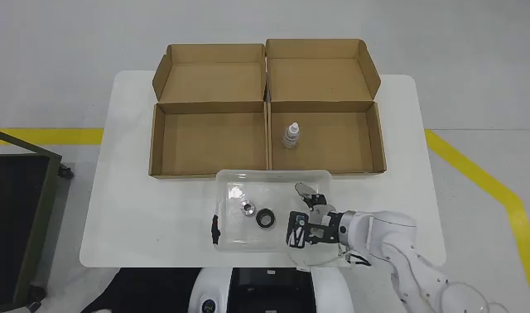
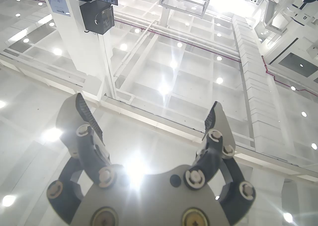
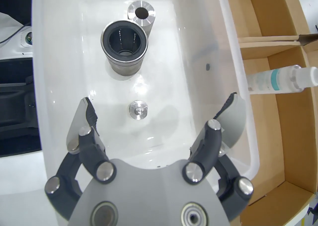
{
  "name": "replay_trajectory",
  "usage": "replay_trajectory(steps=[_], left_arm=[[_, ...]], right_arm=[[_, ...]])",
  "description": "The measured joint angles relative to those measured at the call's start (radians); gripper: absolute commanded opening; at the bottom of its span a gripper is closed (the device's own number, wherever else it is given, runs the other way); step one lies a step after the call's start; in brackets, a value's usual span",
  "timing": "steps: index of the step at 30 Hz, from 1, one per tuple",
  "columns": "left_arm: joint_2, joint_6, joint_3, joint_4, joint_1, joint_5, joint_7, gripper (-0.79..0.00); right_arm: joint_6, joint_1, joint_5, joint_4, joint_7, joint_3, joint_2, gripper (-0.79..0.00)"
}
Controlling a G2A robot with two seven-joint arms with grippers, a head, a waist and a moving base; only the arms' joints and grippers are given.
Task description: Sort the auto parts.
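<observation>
Three: counted that many parts in the clear tub [image 1: 273, 173], namely a wide black-rimmed sleeve [image 3: 124, 47], a smaller metal bushing [image 3: 141, 17] just beside it on the far side, and a tiny stud [image 3: 138, 109] apart from both, nearest the fingers. Found the right gripper [image 3: 159, 99] spread wide and empty, hanging over the tub above the stud, one finger over or just beside the box-side wall; could not tell which. Found the left gripper [image 2: 147, 99] likewise released, holding nothing, aimed at the ceiling. Spotted a bottle [image 1: 291, 134] upright in the right-hand box [image 1: 348, 147]. Judged the stud the likely pick. Flagged risks: could have pinched the short, shiny stud off-centre and squirted it across the slick tub floor; could have snagged the wall-side finger on the rim while closing or lifting and dragged the whole tub; could have knocked the sleeve into the bushing by coming down too far forward. Could not read the stud's height, so rated grip depth a guess. Also noted a mis-binning risk, with no visible rule for which box takes what.
</observation>
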Motion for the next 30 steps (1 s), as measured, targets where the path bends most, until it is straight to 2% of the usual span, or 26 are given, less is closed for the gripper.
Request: replay_trajectory(steps=[5, 8, 9, 12, 14, 18, 23, 30], left_arm=[[0.000, 0.000, 0.000, 0.000, 0.000, 0.000, 0.000, 0.000], [0.000, 0.000, 0.000, 0.000, 0.000, 0.000, 0.000, 0.000], [0.000, 0.000, 0.000, 0.000, 0.000, 0.000, 0.000, 0.000], [0.000, 0.000, 0.000, 0.000, 0.000, 0.000, 0.000, 0.000], [0.000, 0.000, 0.000, 0.000, 0.000, 0.000, 0.000, 0.000], [0.000, 0.000, 0.000, 0.000, 0.000, 0.000, 0.000, 0.000], [0.000, 0.000, 0.000, 0.000, 0.000, 0.000, 0.000, 0.000], [0.000, 0.000, 0.000, 0.000, 0.000, 0.000, 0.000, 0.000]], right_arm=[[0.010, 0.035, -0.008, 0.044, 0.024, -0.026, -0.002, -0.163], [0.006, 0.051, -0.011, 0.061, 0.040, -0.038, -0.002, -0.305], [0.003, 0.057, -0.012, 0.066, 0.046, -0.042, -0.001, -0.376], [-0.011, 0.067, -0.012, 0.072, 0.063, -0.048, 0.000, -0.428], [-0.020, 0.071, -0.014, 0.073, 0.072, -0.050, 0.001, -0.499], [-0.032, 0.071, -0.011, 0.071, 0.081, -0.052, 0.005, -0.785], [-0.040, 0.064, -0.004, 0.062, 0.078, -0.052, 0.009, -0.785], [-0.033, 0.042, 0.000, -0.019, 0.050, -0.039, 0.018, -0.785]])
